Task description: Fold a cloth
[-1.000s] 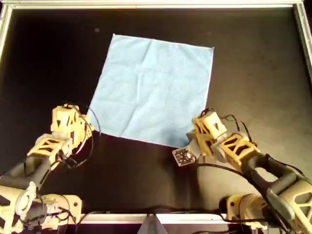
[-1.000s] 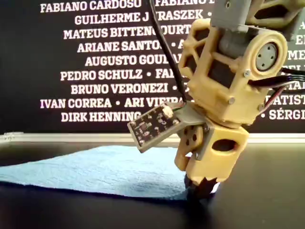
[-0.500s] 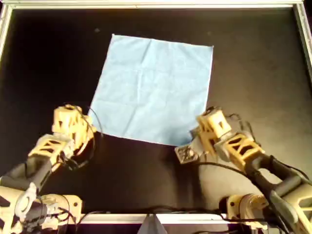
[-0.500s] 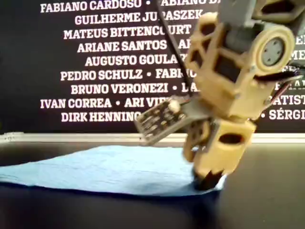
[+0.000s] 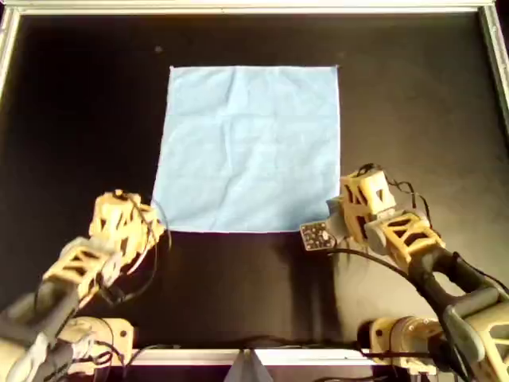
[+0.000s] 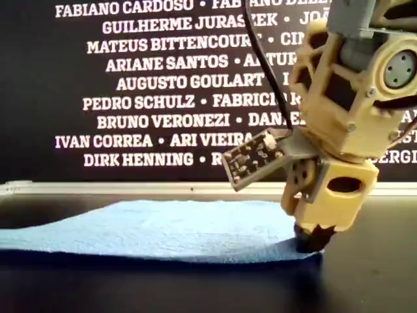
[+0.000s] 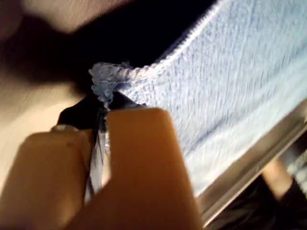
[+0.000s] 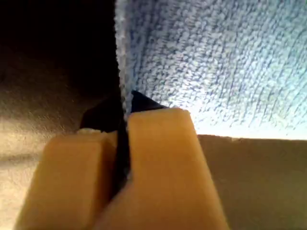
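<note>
Since the earlier frames the cloth [image 5: 246, 147] had turned on the black table [image 5: 79, 95]. Before, it lay slanted in the overhead view, and now its edges ran almost parallel to the metal frame [image 5: 238, 6], with the near edge drawn straight. It lay flat and open in the middle of the table, a little toward the far side, with faint creases across it.

The arm on the overhead view's right [image 5: 398, 235] had shifted further to that view's right and stood at the near right corner of the cloth. In the exterior view it had likewise gone toward the exterior view's right, and its tip touched the cloth's corner on the table. A small circuit board [image 6: 255, 158] stuck out from its side, in front of the dark wall with white names [image 6: 130, 85]. The arm on the overhead view's left [image 5: 103, 247] had come slightly nearer to the camera side and stood at the near left corner.

My first gripper [image 7: 100, 139] was closed tightly on a frayed corner of the cloth. My second gripper [image 8: 123, 139] was closed as well, with the cloth's hem pinched between its jaws. From the wrist views I could not tell which arm carried which gripper.
</note>
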`<state>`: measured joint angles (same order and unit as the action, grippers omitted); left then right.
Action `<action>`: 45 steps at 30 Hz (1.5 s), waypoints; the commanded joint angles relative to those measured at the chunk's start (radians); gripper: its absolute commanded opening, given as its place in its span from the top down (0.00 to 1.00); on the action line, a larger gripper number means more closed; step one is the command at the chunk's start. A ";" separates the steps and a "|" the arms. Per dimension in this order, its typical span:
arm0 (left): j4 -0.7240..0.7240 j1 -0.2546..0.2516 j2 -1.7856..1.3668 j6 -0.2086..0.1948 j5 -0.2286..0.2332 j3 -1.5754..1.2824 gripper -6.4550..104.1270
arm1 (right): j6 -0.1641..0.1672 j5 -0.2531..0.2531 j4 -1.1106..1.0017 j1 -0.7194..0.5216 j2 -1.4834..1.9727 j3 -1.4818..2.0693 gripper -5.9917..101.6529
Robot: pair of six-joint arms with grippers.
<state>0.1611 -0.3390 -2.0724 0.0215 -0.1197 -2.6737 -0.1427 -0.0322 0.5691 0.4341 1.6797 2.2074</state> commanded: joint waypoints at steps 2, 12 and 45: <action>-0.005 -0.081 -0.091 0.003 -0.002 -0.018 0.95 | 0.006 0.005 -0.018 -0.006 0.044 -0.028 0.94; -0.008 -0.100 -0.086 0.020 0.015 0.000 0.95 | 0.006 0.048 -0.018 -0.035 0.055 -0.031 0.94; -0.029 0.048 0.400 0.120 0.012 0.667 0.94 | 0.005 0.175 -0.396 -0.057 -0.075 -0.351 0.94</action>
<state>0.1519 -0.3160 -1.6736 0.1365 -0.1089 -2.1246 -0.1319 0.1457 0.2086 0.3912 1.6122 1.9850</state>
